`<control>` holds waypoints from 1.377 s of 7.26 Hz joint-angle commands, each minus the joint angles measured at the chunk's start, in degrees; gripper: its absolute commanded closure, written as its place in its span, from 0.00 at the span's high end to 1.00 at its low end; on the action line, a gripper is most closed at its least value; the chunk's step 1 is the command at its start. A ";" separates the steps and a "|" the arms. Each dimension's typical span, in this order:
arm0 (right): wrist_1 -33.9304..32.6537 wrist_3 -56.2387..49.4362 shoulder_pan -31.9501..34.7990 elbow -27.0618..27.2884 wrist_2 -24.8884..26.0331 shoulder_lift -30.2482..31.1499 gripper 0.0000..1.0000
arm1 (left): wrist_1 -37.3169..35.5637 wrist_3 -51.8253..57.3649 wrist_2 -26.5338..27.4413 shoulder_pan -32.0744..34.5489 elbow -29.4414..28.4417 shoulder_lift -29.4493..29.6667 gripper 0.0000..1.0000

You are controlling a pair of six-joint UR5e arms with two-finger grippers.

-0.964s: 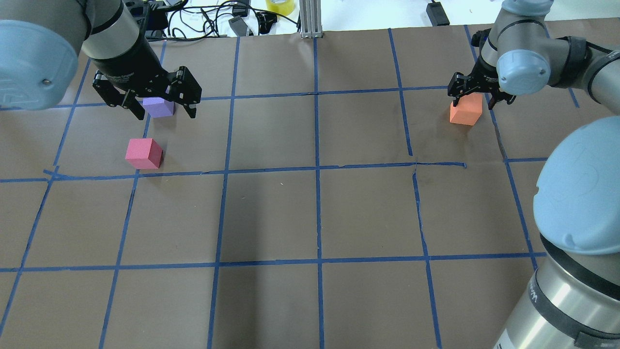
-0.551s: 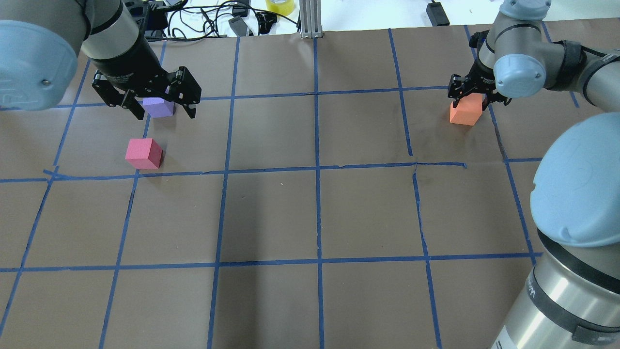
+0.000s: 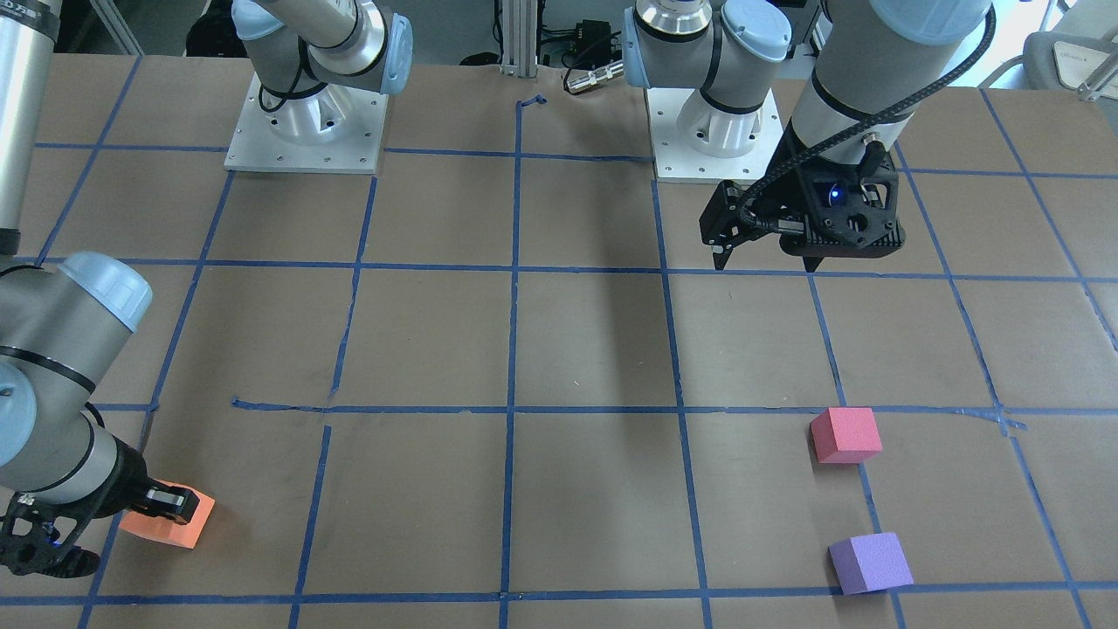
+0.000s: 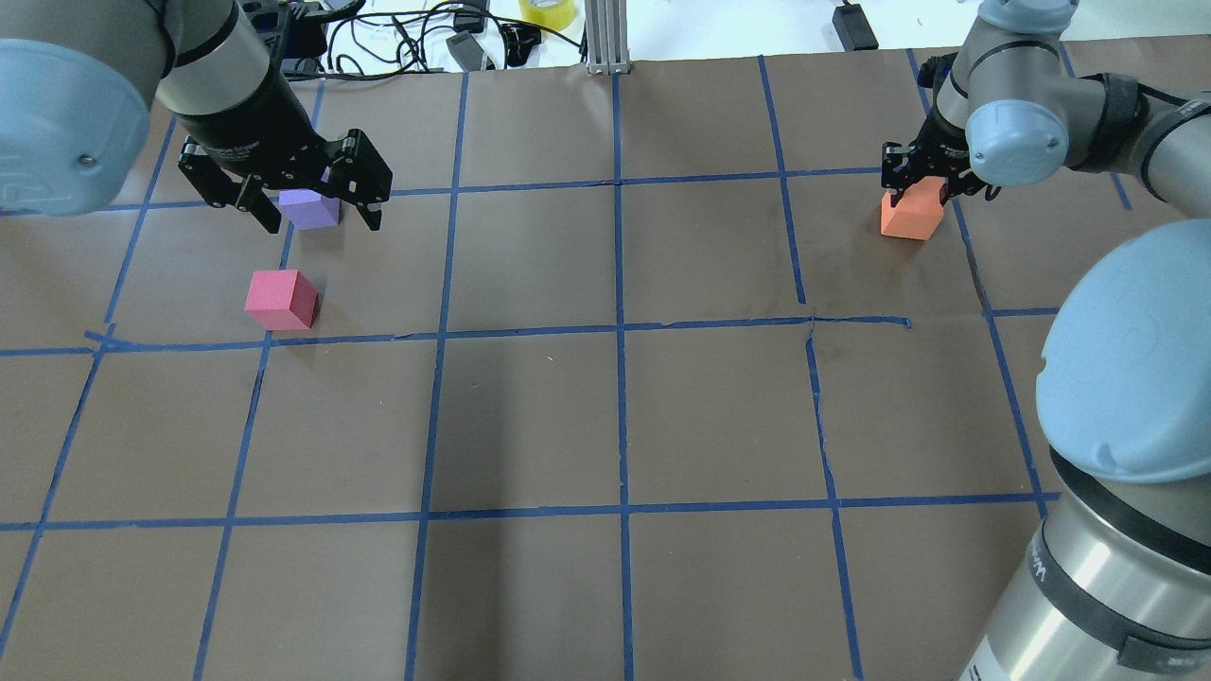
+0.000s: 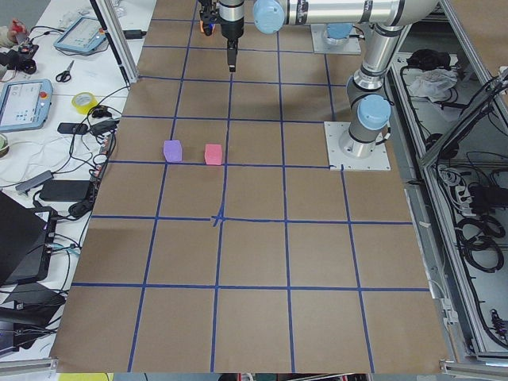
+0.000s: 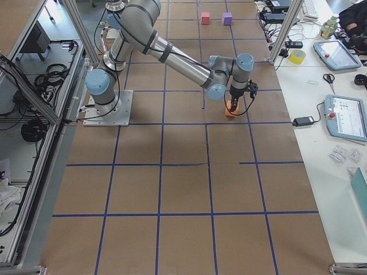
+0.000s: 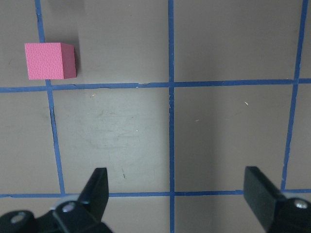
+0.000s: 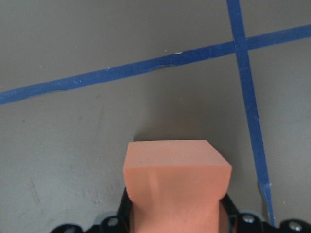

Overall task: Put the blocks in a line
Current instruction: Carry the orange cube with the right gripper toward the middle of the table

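Observation:
The orange block sits at the far right of the table, and my right gripper is shut on it. In the right wrist view the orange block is pinched between the jaws. It also shows in the front view. The pinkish-red block and the purple block lie close together at the far left. My left gripper is wide open and empty, hanging high above the table. Its wrist view shows the pinkish-red block far beyond the fingers.
Brown paper with a blue tape grid covers the table. Cables, a tape roll and an aluminium post lie beyond the far edge. The two arm bases stand at the robot's side.
My right gripper's fingers have closed in onto the orange block. The left gripper and the other two blocks have stayed where they were.

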State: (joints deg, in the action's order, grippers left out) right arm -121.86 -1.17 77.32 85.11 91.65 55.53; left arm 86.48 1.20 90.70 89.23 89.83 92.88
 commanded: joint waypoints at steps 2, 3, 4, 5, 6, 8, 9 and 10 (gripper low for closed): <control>4.52 -0.23 9.82 -0.82 -1.82 3.17 0.30 | -0.17 0.99 0.00 -0.02 0.09 0.02 1.00; 4.18 -0.15 14.92 -1.26 -2.78 3.27 0.30 | -2.00 1.44 0.00 -0.10 0.00 0.46 1.00; 4.09 0.20 19.93 -2.92 -2.88 2.75 0.30 | -2.11 1.70 0.26 -0.28 0.00 0.29 1.00; 4.35 0.73 23.37 -5.37 -2.88 0.91 0.30 | -2.11 1.79 0.26 -0.89 0.09 0.11 1.00; 4.26 0.99 26.97 -8.70 -4.01 -1.63 0.30 | -2.11 1.88 0.35 -1.07 0.00 0.02 1.00; 6.26 2.74 31.21 -14.42 -4.02 -5.51 0.30 | -2.11 4.33 0.18 -4.04 0.09 0.11 1.00; 6.72 3.19 31.84 -14.97 -4.11 -6.13 0.30 | -2.11 4.34 0.09 -5.36 0.09 0.20 1.00; 6.81 4.06 32.45 -14.89 -4.11 -6.57 0.30 | -2.02 4.34 0.09 -5.81 0.09 0.20 1.00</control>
State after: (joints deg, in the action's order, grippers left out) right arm -115.52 1.87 108.70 70.85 87.58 49.82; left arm 84.39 5.32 90.85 84.50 89.90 93.04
